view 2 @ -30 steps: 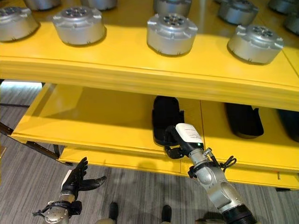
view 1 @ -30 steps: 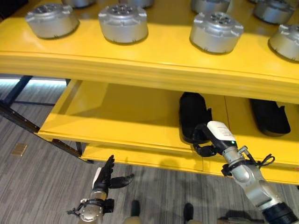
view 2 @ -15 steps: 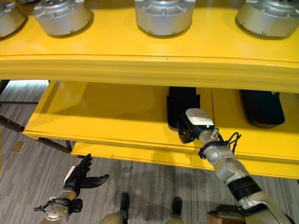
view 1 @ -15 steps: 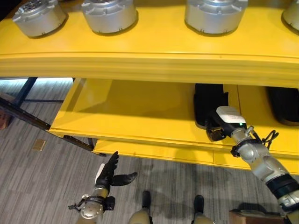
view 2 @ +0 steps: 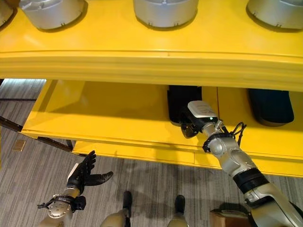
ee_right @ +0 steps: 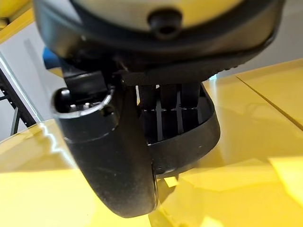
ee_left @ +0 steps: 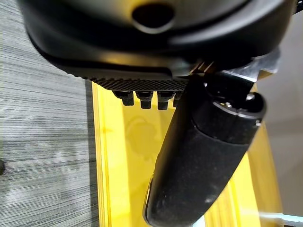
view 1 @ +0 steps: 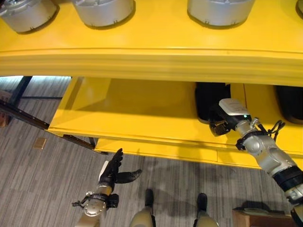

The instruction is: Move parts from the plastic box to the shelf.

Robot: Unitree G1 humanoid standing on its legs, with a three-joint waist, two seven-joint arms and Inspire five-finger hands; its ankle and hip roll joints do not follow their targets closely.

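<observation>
Where the left eye view looked down on a yellow shelf (view 1: 156, 61), several round silver parts (view 1: 102, 9) were seen already set on its top level, and a black part (view 1: 210, 101) lay on the lower level with the right hand (view 1: 221, 124) placed against its near end; a further dark part (view 1: 289, 101) lay beside it, so the placing was judged nearly finished. In the right eye view, the left hand (view 2: 81, 174) hung low over the grey floor (view 2: 28, 179), fingers straight and empty. In the left wrist view, straight fingers (ee_left: 142, 98) were shown above a yellow ledge. In the right wrist view, the fingers (ee_right: 168, 111) were laid over the black part's ribbed, curved shell, and they were still clasped, not released.
</observation>
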